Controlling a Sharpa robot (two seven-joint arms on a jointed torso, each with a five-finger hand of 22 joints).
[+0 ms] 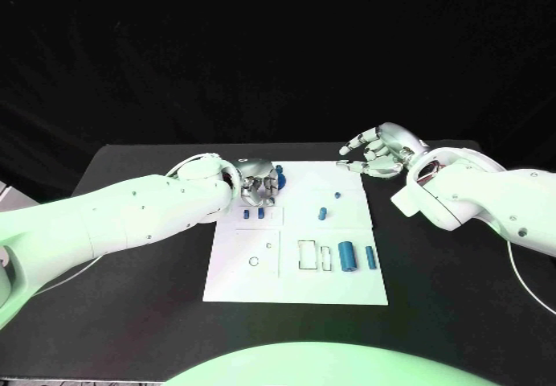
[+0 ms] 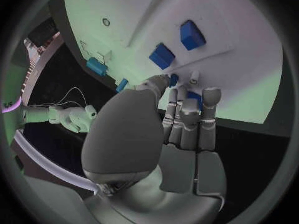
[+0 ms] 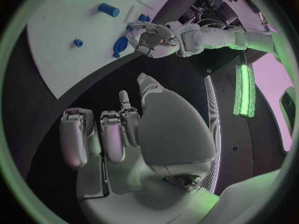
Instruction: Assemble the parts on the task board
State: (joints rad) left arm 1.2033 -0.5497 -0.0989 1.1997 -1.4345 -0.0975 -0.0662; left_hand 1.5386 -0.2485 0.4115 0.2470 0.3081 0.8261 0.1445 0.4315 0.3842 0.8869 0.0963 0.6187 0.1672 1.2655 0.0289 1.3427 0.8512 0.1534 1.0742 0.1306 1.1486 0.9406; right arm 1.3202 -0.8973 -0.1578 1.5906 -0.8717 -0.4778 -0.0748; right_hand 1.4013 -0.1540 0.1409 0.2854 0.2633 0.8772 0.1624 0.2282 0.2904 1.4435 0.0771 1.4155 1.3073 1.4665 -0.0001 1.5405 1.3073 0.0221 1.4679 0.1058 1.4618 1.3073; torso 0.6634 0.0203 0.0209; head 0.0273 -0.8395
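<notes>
One white task board (image 1: 243,277) lies on the black table (image 1: 139,273); whether either robot hand grips anything is unclear.

Field before me, non-task items. (a) Black table (image 1: 151,265), matte, spanning the lower part of my head view from side to side; its dark surface also appears in my left wrist view (image 2: 264,139) and in my right wrist view (image 3: 37,109). (b) Black backdrop (image 1: 278,64), rising behind the table's far edge (no folds or seams can be made out). (c) Thin white cable (image 1: 517,272), curving over the table near its right edge.
</notes>
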